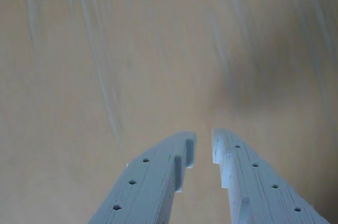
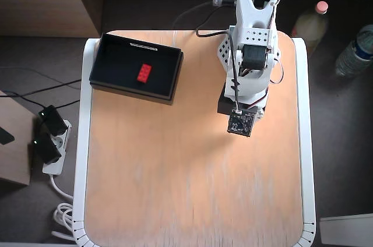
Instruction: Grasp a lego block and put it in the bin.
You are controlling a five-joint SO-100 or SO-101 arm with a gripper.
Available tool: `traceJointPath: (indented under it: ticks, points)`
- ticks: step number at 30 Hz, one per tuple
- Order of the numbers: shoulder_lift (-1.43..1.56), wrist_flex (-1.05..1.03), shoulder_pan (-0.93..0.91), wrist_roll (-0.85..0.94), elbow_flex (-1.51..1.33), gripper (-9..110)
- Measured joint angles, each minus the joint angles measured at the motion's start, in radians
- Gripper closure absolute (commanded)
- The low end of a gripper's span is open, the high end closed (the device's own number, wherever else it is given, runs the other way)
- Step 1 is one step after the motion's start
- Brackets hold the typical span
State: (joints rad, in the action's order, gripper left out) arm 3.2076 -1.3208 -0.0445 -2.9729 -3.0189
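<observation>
a: how's the arm (image 2: 252, 49) sitting?

b: folded in on itself near the far edge of the desk (image 2: 192, 189), seen from overhead. the wrist camera board hangs at its near end, so the gripper is tucked under it there and i can't make it out from above.

a: and the gripper?

b: the wrist view shows it. the gripper (image 1: 203, 142) has its two pale fingers nearly together, only a thin slit between the tips, nothing held. below it is just bare, blurred wood.

a: the lego block?

b: the lego block (image 2: 144, 72) is small and bright red, studs facing up, lying a bit askew. it's well apart from the gripper, off to the left in the overhead view.

a: in the bin?

b: yes, it rests on the floor of the bin (image 2: 111, 84), roughly in the middle. the bin is black and shallow, with a pale strip on its far long rim, and it sits at the desk's far left corner, turned slightly. only the block is inside.
</observation>
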Motion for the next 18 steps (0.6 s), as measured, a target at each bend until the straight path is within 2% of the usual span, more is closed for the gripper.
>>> traceJointPath:
  ticks: [18]
  points:
    - [0.000, -0.011, 0.000, 0.029, 0.000, 101]
